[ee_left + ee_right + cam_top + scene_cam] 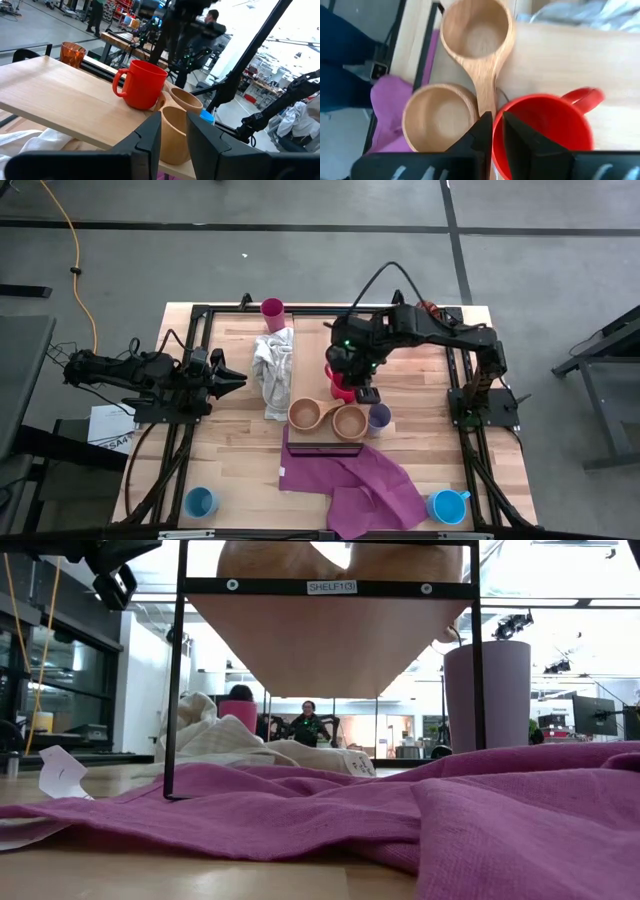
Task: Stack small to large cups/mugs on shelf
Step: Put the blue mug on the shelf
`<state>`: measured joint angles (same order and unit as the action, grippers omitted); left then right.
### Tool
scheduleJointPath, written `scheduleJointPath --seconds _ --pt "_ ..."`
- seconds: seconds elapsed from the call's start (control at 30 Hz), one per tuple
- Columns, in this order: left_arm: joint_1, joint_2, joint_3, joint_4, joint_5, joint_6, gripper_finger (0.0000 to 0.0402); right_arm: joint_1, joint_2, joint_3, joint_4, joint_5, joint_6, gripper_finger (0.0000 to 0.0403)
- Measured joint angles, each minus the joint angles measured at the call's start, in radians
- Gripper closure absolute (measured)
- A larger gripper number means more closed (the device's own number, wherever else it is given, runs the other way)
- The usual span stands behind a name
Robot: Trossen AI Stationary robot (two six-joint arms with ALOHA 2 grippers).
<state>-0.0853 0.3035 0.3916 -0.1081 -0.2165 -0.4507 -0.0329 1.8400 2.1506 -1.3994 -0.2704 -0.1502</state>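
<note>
A red mug (545, 135) is on the light-wood shelf (55, 95), and my right gripper (497, 125) is nearly shut above its rim. Two tan wooden cups (303, 414) (349, 421) stand at the shelf's near end, by its dark frame (330, 586). A lavender tumbler (379, 417) stands on the table to the right of the shelf. A magenta tumbler (272, 310) is at the table's far edge, and an orange tumbler (73, 53) is beyond the shelf's far end. Blue mugs (200, 502) (448, 505) stand at the two near corners. My left gripper (235, 380) waits open at the left. My right gripper is above the red mug's rim (496, 142) on the side opposite the handle, holding nothing. The fingers slant down from above. The mug is upright on the shelf.
A white cloth (273, 370) lies crumpled left of the shelf. A purple cloth (360, 480) spreads over the table's near middle, under the shelf frame. A black rail frame (190, 370) runs along the table's sides. People stand in the room beyond.
</note>
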Motion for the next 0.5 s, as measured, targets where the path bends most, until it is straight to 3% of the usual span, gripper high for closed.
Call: scheduleJointPath --seconds 0.3,0.5 --pt "0.000 0.000 0.000 0.083 0.095 0.014 0.0324 -0.025 -0.001 0.200 0.004 0.003 0.015 0.0368" --pt "0.000 0.000 0.000 0.187 0.127 0.079 0.0324 -0.053 -0.135 0.150 0.236 0.000 0.117 0.0368"
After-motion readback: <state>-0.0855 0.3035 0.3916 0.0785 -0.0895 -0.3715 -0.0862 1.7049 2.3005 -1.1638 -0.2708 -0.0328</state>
